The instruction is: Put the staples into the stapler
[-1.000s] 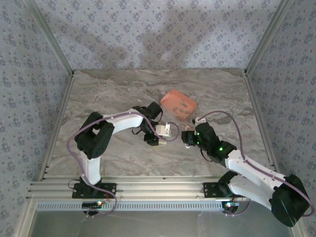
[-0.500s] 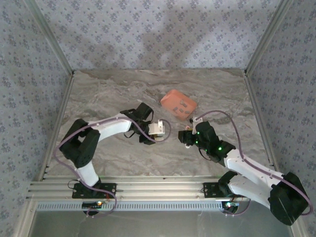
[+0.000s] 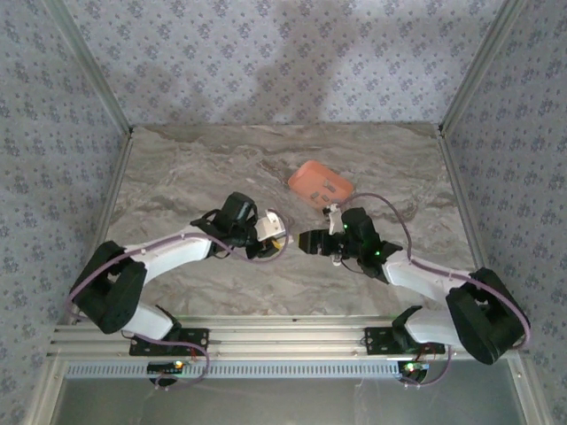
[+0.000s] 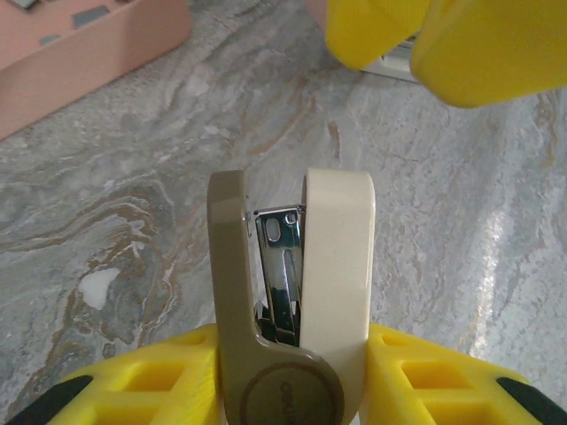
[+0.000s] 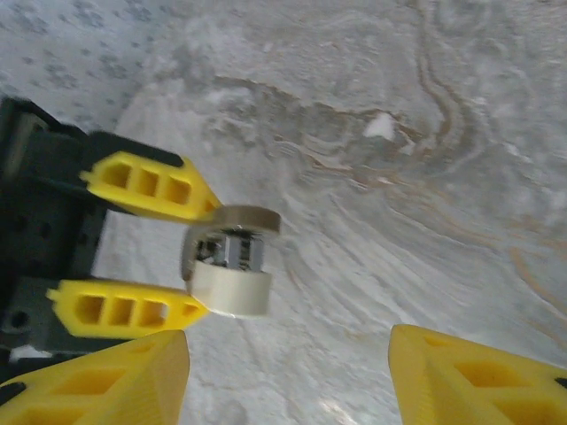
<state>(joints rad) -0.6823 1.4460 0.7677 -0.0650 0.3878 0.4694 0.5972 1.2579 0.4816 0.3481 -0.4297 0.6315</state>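
My left gripper (image 4: 283, 385) is clenched on the small cream-and-tan plastic stapler (image 4: 337, 257). Its yellow pads sit on either side of the hinge end, and the stapler's nose points away from the wrist, clear of the grey marbled surface (image 3: 177, 177). The two stapler arms stand a little apart, with the shiny metal magazine showing between them. I judge it cracked open, not loaded.

My right gripper (image 5: 288, 376) is released, with its jaws spread and nothing between them. It faces the stapler's nose from close by, not touching.

The tiny grey metal staples (image 4: 89, 15) lie inside the salmon-orange rectangular tray (image 3: 321, 184), at the back of the surface, well apart from both grippers.

As I read it, the step in hand is opening the stapler up fully so a strip can go in. To do it well:
- Keep the left grip firm and level. The hold is near the hinge, so a push on the nose can lever the stapler round.
- Bring the right fingers onto one arm only, the cream top, and swing it back gently.
- Don't pinch both arms, as that shuts the magazine.
- Only then go to the tray for a strip.
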